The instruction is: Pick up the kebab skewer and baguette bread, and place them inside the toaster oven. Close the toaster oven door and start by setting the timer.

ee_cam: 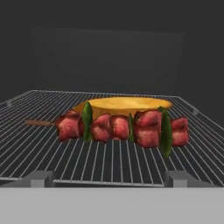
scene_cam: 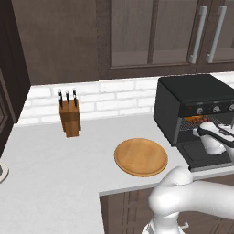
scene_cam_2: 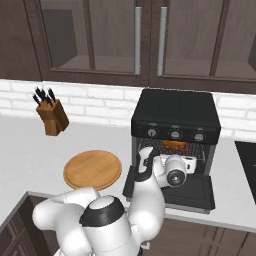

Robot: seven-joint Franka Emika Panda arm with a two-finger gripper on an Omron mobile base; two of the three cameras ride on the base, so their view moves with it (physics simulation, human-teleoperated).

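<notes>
The black toaster oven (scene_cam_2: 177, 112) stands on the counter with its door (scene_cam_2: 197, 192) dropped flat in front. Inside, on the wire rack (ee_cam: 43, 144), lies the kebab skewer (ee_cam: 122, 127), red meat chunks with green pieces on a thin stick. Right behind it, touching or nearly so, sits the golden baguette bread (ee_cam: 122, 104). A speck of both shows in the oven mouth (scene_cam: 195, 119). My gripper (ee_cam: 111, 179) is open at the front edge of the rack, fingers wide apart and holding nothing. The hand hovers over the lowered door.
A round wooden board (scene_cam: 140, 156) lies left of the oven. A knife block (scene_cam: 69, 116) stands by the brick back wall. Three knobs (scene_cam_2: 175, 134) run along the oven's front above the opening. Wall cabinets hang overhead; a dark cooktop edge (scene_cam_2: 247, 160) lies right.
</notes>
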